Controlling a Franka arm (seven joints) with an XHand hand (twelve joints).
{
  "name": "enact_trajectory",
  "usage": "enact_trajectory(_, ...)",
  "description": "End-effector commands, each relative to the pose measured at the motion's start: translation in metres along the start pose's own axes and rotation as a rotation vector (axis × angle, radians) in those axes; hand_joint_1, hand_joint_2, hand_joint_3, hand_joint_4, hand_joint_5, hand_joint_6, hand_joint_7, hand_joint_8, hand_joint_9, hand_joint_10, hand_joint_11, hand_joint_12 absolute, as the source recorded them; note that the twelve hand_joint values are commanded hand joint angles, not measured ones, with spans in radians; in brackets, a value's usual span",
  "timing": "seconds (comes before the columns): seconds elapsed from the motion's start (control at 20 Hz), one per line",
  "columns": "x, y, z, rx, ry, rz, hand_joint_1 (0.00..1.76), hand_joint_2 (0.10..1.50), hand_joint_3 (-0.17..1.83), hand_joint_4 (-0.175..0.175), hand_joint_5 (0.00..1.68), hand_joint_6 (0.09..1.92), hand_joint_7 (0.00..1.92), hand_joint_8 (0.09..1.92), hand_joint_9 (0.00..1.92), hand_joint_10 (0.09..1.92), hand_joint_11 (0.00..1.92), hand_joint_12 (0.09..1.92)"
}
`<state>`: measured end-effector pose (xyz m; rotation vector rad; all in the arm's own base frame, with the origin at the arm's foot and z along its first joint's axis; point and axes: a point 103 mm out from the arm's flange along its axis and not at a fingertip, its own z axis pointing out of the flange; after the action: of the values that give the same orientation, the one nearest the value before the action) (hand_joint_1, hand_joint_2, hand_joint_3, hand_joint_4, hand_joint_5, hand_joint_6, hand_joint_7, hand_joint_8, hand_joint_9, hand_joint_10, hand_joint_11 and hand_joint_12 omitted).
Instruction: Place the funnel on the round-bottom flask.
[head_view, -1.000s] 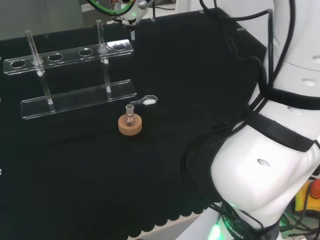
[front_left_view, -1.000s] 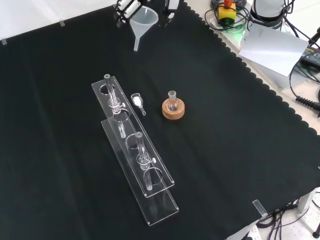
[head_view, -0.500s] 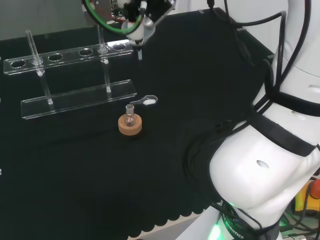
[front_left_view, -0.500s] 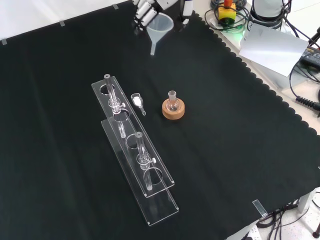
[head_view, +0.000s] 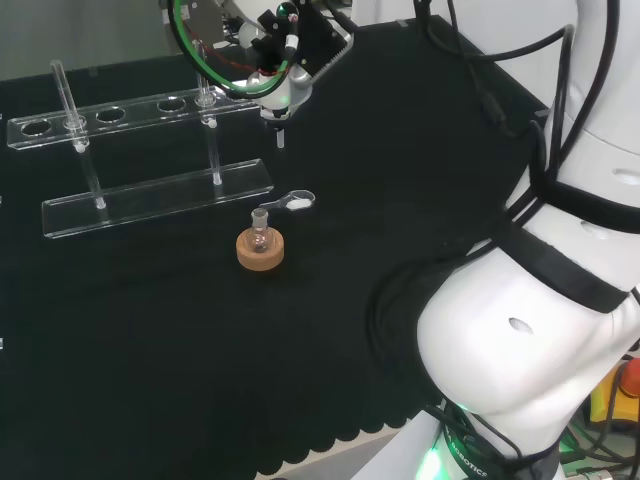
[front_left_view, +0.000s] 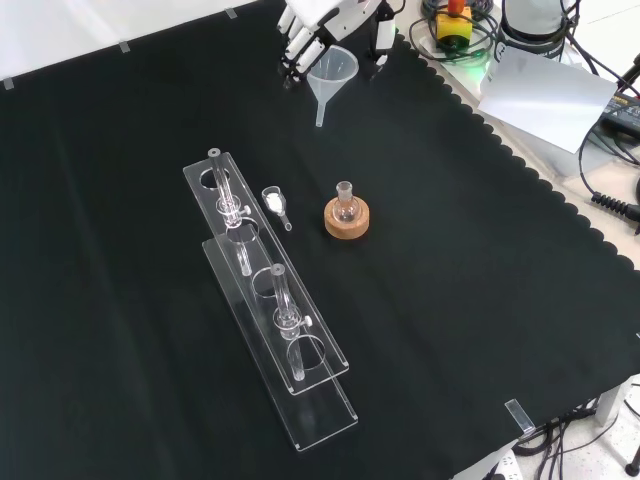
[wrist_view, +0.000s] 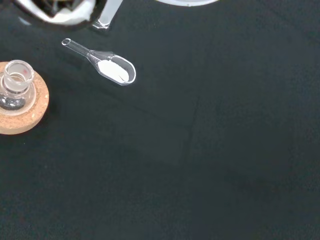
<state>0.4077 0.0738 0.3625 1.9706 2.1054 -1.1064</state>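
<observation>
While the robot hand (front_left_view: 330, 25) grasps the clear funnel (front_left_view: 331, 72) by the rim of its cone, the piece hangs spout-down above the far part of the desk (front_left_view: 480, 300), well apart from the small flask (front_left_view: 345, 200) in its cork ring (front_left_view: 346, 222). Judged by its look, the funnel is light, stiff and smooth, likely to slip or tilt, so the rim is the sound place to hold, leaving the spout free. The flask appears fragile and top-light; a scoop (front_left_view: 274, 204) of white powder lies just beside it.
</observation>
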Motion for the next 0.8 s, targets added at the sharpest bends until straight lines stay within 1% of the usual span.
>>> enact_trajectory(0.05, 0.032, 0.014, 0.023, 0.046, -0.011, -0.048, 0.89, 0.75, 0.68, 0.01, 0.68, 0.56, 0.54, 0.6, 0.9, 0.4, 0.71, 1.25)
enact_trajectory(0.3, 0.049, 0.016, 0.029, 0.055, -0.019, -0.072, 0.89, 0.75, 0.68, 0.01, 0.68, 0.57, 0.54, 0.6, 0.91, 0.4, 0.71, 1.25)
enact_trajectory(0.8, 0.068, 0.017, 0.035, 0.062, -0.025, -0.093, 0.89, 0.75, 0.69, 0.009, 0.68, 0.58, 0.54, 0.61, 0.91, 0.4, 0.71, 1.25)
